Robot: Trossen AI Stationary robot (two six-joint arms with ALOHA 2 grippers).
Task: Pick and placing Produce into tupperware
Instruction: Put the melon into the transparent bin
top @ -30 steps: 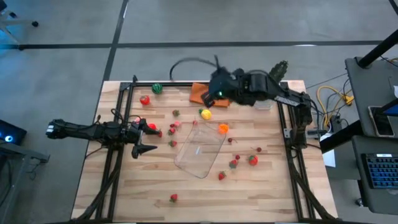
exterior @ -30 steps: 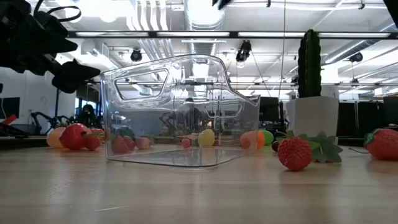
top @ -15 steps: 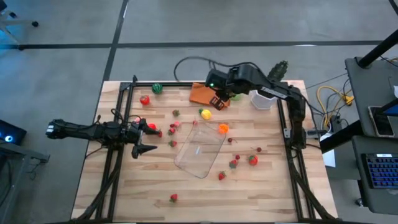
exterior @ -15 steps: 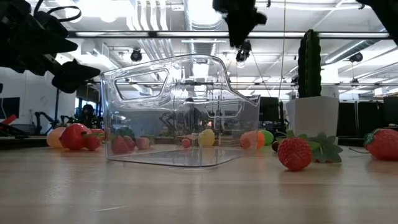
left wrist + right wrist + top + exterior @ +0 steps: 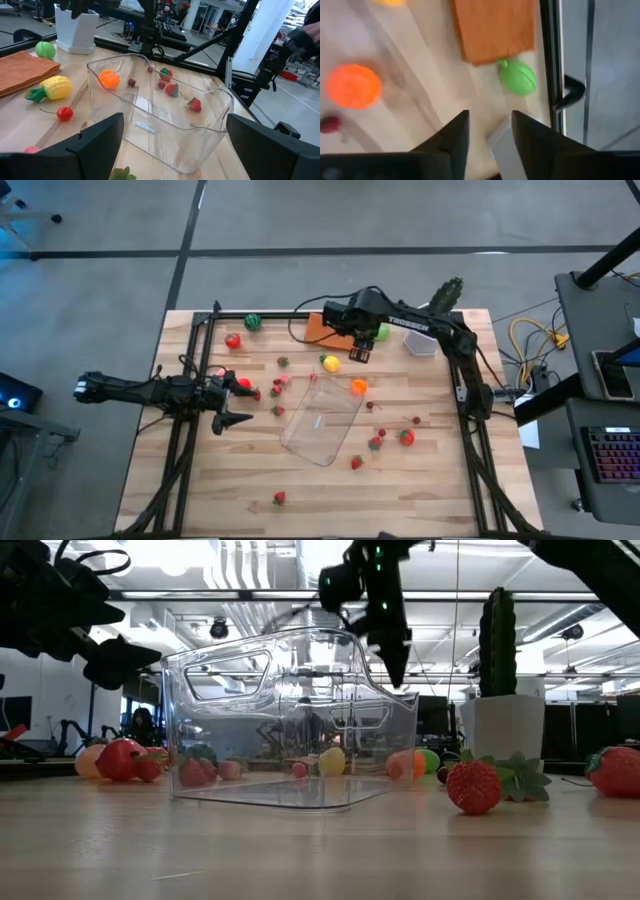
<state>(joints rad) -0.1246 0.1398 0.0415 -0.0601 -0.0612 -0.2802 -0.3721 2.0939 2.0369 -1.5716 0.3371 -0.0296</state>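
Tupperware (image 5: 322,423) ringed by scattered produce (image 5: 405,437)

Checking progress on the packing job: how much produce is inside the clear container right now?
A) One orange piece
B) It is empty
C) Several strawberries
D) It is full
B: the high view shows the tupperware with only bare wood through it, and the orange piece lies just outside its rim.

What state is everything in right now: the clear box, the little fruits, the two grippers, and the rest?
tupperware: upright, no lid, nothing inside.
produce: scattered on the table, none in the tupperware.
left gripper: fingers wide open, empty, beside the tupperware.
right gripper: over the table's far side, fingers slightly apart, empty.
orange cloth: lying flat.
cactus pot: standing upright.
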